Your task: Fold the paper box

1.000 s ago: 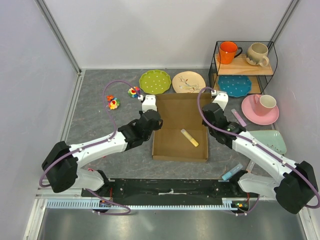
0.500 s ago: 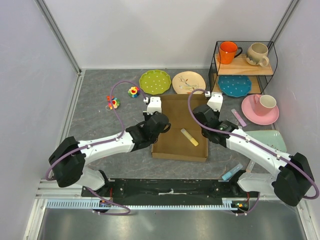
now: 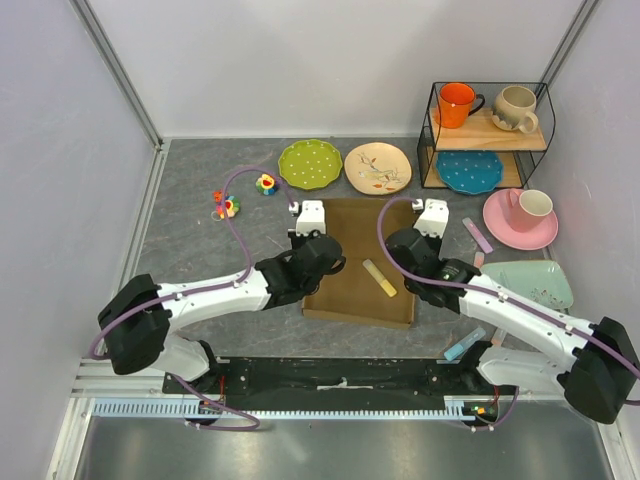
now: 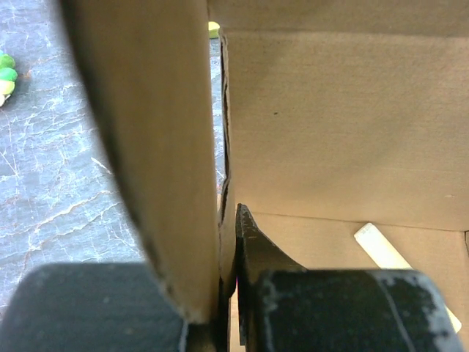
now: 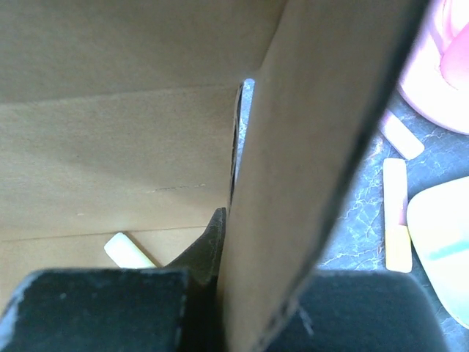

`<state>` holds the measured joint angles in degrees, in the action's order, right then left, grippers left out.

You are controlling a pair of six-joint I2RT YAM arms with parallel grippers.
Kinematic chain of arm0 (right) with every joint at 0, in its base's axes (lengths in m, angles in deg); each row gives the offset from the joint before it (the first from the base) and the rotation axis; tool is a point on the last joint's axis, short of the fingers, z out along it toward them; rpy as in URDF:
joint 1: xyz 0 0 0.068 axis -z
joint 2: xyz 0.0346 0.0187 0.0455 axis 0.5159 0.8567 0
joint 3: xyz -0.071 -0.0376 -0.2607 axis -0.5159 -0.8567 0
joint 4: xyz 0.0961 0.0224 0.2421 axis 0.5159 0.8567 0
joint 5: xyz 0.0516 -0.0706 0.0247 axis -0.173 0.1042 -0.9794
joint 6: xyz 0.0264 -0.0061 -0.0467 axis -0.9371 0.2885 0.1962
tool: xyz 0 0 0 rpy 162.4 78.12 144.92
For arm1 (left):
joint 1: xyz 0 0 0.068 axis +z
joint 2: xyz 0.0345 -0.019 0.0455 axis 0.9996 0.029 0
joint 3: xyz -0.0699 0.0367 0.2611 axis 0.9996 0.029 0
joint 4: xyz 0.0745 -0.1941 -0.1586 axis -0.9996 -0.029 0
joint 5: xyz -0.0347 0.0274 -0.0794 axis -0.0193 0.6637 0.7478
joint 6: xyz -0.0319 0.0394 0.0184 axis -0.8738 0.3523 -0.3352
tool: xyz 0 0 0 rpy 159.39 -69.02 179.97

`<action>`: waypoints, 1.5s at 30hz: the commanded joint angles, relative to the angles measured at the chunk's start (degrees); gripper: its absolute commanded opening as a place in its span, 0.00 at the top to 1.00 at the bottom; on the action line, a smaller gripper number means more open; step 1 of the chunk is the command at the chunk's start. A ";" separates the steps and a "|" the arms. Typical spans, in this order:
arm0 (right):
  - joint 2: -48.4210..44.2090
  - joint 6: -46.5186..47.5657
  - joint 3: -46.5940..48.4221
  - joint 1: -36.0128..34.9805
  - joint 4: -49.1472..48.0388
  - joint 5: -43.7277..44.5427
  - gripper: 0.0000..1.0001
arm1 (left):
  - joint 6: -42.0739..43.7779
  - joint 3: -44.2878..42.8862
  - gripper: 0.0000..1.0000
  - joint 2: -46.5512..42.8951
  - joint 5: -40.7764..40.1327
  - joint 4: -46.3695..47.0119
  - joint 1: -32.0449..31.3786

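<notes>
Tightly nipped on thin upright walls of the brown corrugated paper box (image 3: 350, 300): left pincer (image 4: 229, 293), right pincer (image 5: 223, 242).

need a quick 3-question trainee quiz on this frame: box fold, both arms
1. True or false: the left gripper is open.
2. What lies inside the box? A) a yellow stick B) a spoon C) nothing
3. Fill in: the right gripper is shut on the box's ___ wall.

Key: 1 false, it is shut on the left wall. 2 A. 3 right.
</notes>
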<state>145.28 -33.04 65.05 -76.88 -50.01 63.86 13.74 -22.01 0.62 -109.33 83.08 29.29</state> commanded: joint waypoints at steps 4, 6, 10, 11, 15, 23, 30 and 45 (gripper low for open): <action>-1.91 -1.61 -7.28 -5.15 -3.38 -3.27 0.99 | -6.55 4.26 0.97 -2.39 2.81 8.82 -5.28; -2.61 -2.41 -9.39 -5.59 -3.57 -2.74 0.98 | -7.25 6.11 0.96 -2.83 2.19 9.27 -5.90; -3.58 -4.43 -12.12 -6.47 -3.57 -2.73 0.93 | -9.44 8.66 0.92 -4.05 1.66 8.92 -6.08; -4.19 -5.30 -12.65 -6.73 -3.48 -2.99 0.92 | -10.75 9.71 0.91 -4.32 1.75 8.31 -6.08; -5.86 -7.94 -15.37 -7.96 -3.39 -3.52 0.87 | -13.05 12.17 0.86 -6.08 2.10 7.51 -6.34; -9.20 -11.72 -16.35 -10.43 -0.67 -2.65 0.75 | -14.81 15.07 0.80 -8.01 2.01 7.42 -8.28; -14.47 -13.48 -13.36 -13.15 4.69 -0.63 0.64 | -13.67 15.00 0.80 -8.81 -0.18 6.11 -8.89; -24.67 -7.51 5.80 -15.53 19.97 6.22 0.32 | -2.68 9.72 0.83 -4.85 -7.22 6.90 -8.81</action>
<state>122.35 -43.09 65.60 -92.09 -35.30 65.06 9.30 -9.87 -5.28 -113.41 87.59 20.81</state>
